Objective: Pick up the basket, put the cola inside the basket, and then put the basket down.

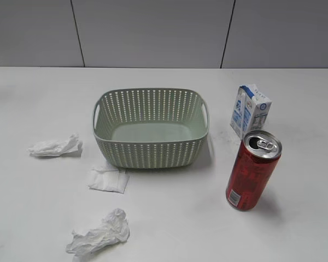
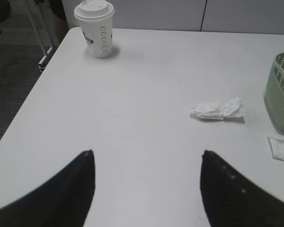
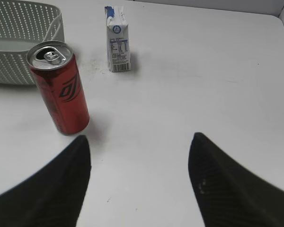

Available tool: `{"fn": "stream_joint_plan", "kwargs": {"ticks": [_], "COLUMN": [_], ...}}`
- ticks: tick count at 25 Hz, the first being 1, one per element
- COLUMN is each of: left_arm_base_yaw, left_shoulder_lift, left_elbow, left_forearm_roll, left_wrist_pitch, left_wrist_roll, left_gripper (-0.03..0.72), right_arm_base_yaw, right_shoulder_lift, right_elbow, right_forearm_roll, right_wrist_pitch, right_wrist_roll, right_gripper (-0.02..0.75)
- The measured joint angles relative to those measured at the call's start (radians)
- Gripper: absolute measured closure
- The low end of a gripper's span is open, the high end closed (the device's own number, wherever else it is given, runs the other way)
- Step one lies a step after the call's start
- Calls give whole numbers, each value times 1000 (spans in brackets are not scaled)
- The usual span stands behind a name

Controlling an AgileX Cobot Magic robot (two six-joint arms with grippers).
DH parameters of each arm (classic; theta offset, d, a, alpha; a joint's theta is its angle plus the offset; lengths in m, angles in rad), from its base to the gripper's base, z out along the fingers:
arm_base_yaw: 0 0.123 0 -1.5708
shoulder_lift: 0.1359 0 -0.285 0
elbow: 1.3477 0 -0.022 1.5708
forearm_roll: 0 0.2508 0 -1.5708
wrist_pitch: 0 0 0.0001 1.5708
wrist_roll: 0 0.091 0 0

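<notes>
The pale green basket (image 1: 150,148) stands empty at the table's middle; its edge shows in the left wrist view (image 2: 281,94) and the right wrist view (image 3: 23,28). The red cola can (image 1: 251,172) stands upright to its right, also in the right wrist view (image 3: 61,90). My left gripper (image 2: 146,153) is open and empty over bare table, far left of the basket. My right gripper (image 3: 139,137) is open and empty, near and to the right of the cola. Neither gripper shows in the exterior view.
A blue-and-white carton (image 1: 250,110) stands behind the cola. Crumpled tissues lie left of the basket (image 1: 56,146), at its front (image 1: 107,179) and nearer the front edge (image 1: 98,233). A white lidded cup (image 2: 95,29) stands at the table's far left corner.
</notes>
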Motion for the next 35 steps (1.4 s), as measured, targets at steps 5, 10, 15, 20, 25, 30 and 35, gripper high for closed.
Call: {"fn": "stream_joint_plan", "kwargs": {"ticks": [5,10,15,20,25,30,35], "left_arm_base_yaw": [0,0,0,0,0,0,0], "left_shoulder_lift": [0,0,0,1,105,296,549], "left_elbow": [0,0,-1,-33,-46,-61,-154], "left_forearm_roll": [0,0,0,-44,-171,-234,-235], "left_wrist_pitch": [0,0,-4,-103,-253,-392,-422], "left_wrist_roll": [0,0,0,0,0,0,1], "left_gripper": [167,167,167,167,167,167,167], "right_arm_base_yaw": [0,0,0,0,0,0,0], "right_shoulder_lift": [0,0,0,0,0,0,0], "right_elbow": [0,0,0,0,0,0,0], "right_forearm_roll": [0,0,0,0,0,0,0], "right_wrist_pitch": [0,0,0,0,0,0,0], "right_wrist_roll": [0,0,1,1,2,2,2], "right_gripper": [248,248,248,248,248,248,248]}}
